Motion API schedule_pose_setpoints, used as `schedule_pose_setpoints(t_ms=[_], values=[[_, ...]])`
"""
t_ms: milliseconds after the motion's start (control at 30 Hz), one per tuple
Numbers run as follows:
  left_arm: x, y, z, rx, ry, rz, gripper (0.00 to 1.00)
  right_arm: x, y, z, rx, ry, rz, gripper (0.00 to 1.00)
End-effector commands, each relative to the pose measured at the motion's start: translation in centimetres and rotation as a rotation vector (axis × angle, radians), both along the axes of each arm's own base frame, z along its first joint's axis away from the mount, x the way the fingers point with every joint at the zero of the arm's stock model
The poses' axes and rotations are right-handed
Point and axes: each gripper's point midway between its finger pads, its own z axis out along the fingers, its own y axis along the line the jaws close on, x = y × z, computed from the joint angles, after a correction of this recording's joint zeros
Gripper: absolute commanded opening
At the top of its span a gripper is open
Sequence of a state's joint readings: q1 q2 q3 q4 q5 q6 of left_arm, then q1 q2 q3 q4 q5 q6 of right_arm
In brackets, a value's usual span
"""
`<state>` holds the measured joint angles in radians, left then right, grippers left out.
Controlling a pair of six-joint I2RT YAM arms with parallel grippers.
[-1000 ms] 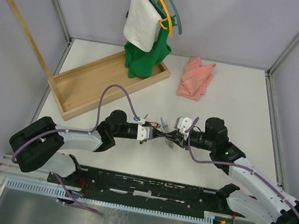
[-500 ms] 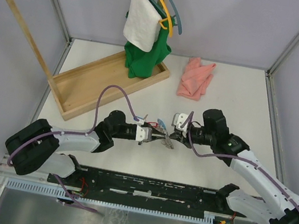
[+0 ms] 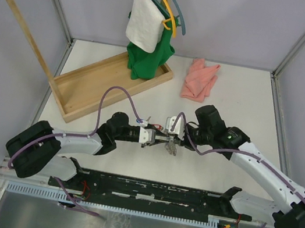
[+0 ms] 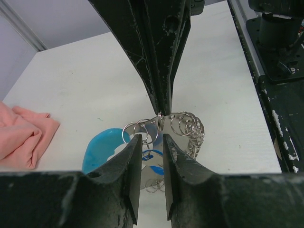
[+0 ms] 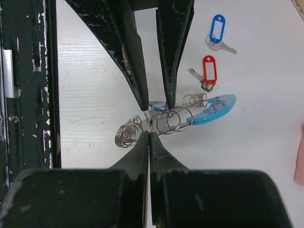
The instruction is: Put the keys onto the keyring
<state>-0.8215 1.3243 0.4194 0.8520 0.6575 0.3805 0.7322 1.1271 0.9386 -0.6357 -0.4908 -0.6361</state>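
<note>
Pinching one wire loop of keyring [image 5: 214, 106], right gripper [image 5: 148, 134] has fingertips pressed together. Keyring sits between facing grippers. Left gripper [image 4: 152, 142] slightly spread around keyring's wire loops; contact unclear. Red-tagged key [image 5: 207, 70] and blue-tagged key [image 5: 217, 24] lie loose nearby. Hold loop steady; feed key ring into coil gap slowly.

Top view high, looking down; wrist views close, facing each other; all share keyring [image 5: 180, 116].
</note>
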Motion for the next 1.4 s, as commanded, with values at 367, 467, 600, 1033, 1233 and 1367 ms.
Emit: schedule_pose_setpoints(t_ms=[367,467,600,1033,1233,1367], values=[[-0.4,-1.4,2.6,-0.093,0.01,-0.065,0.33,1.1,1.5,2.0,-0.011,-0.068,0.026,0.01],[-0.2,-1.5,2.4,-0.089,0.021,-0.06,0.32,1.1,1.7,2.1,-0.005,-0.073,0.032,0.01],[0.0,-1.6,2.5,-0.092,0.029,-0.056,0.28,0.9,2.0,1.7,-0.007,-0.064,0.043,0.01],[0.0,-0.7,2.4,-0.15,-0.005,-0.018,0.03,1.7,0.2,2.3,0.048,-0.159,-0.01,0.3],[-0.6,0.1,4.2,-0.267,-0.072,-0.046,0.03,1.7,-0.1,2.8,0.248,-0.175,0.012,0.38],[-0.8,0.1,4.8,-0.295,-0.092,-0.065,0.03,1.1,0.5,2.9,0.319,-0.178,0.053,0.38]])
